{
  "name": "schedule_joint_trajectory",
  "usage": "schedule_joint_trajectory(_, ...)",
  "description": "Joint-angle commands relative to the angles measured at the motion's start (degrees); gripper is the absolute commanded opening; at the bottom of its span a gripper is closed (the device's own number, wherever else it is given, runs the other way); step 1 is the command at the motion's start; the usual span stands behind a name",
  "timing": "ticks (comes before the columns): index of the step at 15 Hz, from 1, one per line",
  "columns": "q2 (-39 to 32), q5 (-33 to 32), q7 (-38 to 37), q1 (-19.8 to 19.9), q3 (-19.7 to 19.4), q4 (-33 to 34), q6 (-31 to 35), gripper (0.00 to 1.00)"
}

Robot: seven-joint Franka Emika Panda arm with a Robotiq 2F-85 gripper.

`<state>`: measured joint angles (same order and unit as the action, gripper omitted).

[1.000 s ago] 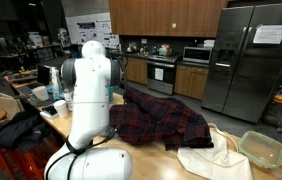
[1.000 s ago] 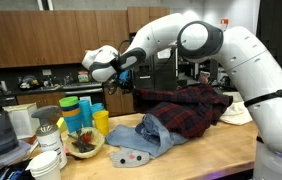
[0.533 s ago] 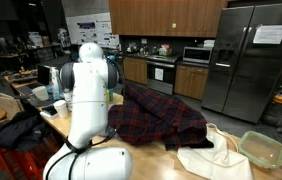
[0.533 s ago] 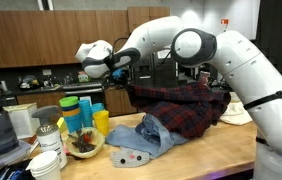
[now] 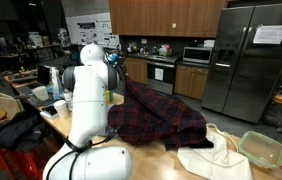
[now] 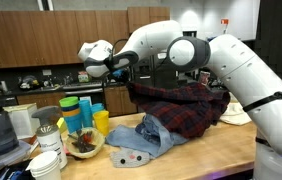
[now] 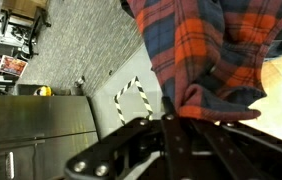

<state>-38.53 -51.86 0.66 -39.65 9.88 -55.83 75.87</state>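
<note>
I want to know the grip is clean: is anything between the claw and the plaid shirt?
Nothing visible. The claw is shut straight on an edge of the plaid shirt; the rest drapes onto the counter, with the blue garment beside it, clear of the grip.

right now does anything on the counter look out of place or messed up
The plaid shirt is not lying flat: one edge is pinched in the shut tool and lifted off the counter, the rest sagging in a rumpled heap. A denim garment lies crumpled beside it. Nothing looks spilled or broken.
</note>
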Motion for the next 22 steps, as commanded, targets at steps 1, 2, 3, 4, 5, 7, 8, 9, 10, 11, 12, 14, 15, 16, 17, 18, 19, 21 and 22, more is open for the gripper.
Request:
schedule_joint_trajectory(1, -1.89, -2.55, 1.28, -1.45, -2.60, 3.49, -0.89, 0.33)
schedule_joint_trajectory(2, -1.92, -3.01, 1.21, -1.50, -2.80, 3.49, -0.84, 0.37)
schedule_joint_trajectory(3, -1.34, -3.78, 0.45, -1.06, -2.24, 2.30, -0.36, 0.44)
schedule_joint_trajectory(4, -0.80, -4.31, 0.14, -1.03, -2.21, 1.56, 0.00, 0.50)
schedule_joint_trajectory(5, -0.01, -4.60, -0.50, -0.92, -1.95, 0.56, 0.47, 0.56)
schedule_joint_trajectory(7, 1.54, -4.39, -1.98, -0.69, -1.43, -1.09, 1.05, 0.70)
schedule_joint_trajectory(8, 2.45, -4.08, -2.81, -0.58, -1.14, -2.05, 1.27, 0.78)
schedule_joint_trajectory(9, 3.91, -3.57, -4.00, -0.32, -0.76, -3.76, 1.54, 0.84)
schedule_joint_trajectory(10, 5.26, -3.01, -5.09, 0.05, -0.39, -5.41, 1.71, 0.92)
schedule_joint_trajectory(11, 6.93, -2.08, -6.39, 0.56, 0.10, -7.38, 1.94, 0.98)
schedule_joint_trajectory(12, 8.81, -1.27, -7.91, 1.05, 0.37, -9.72, 2.22, 1.00)
schedule_joint_trajectory(14, 13.50, 1.51, -11.35, 2.48, 1.07, -15.39, 3.15, 1.00)
schedule_joint_trajectory(15, 15.61, 3.63, -13.15, 3.39, 1.42, -17.59, 3.42, 1.00)
schedule_joint_trajectory(16, 17.68, 5.34, -14.70, 4.20, 1.55, -20.02, 4.00, 1.00)
schedule_joint_trajectory(17, 19.69, 7.30, -16.32, 5.13, 1.57, -22.52, 4.69, 1.00)
schedule_joint_trajectory(18, 21.50, 9.49, -17.78, 6.23, 1.43, -25.15, 5.46, 1.00)
schedule_joint_trajectory(19, 23.16, 11.41, -19.08, 7.12, 1.21, -27.81, 6.01, 1.00)
schedule_joint_trajectory(21, 26.30, 15.22, -21.25, 8.99, 0.82, -33.49, 7.55, 1.00)
schedule_joint_trajectory(22, 27.69, 17.05, -22.41, 9.97, 0.61, -36.40, 8.59, 1.00)
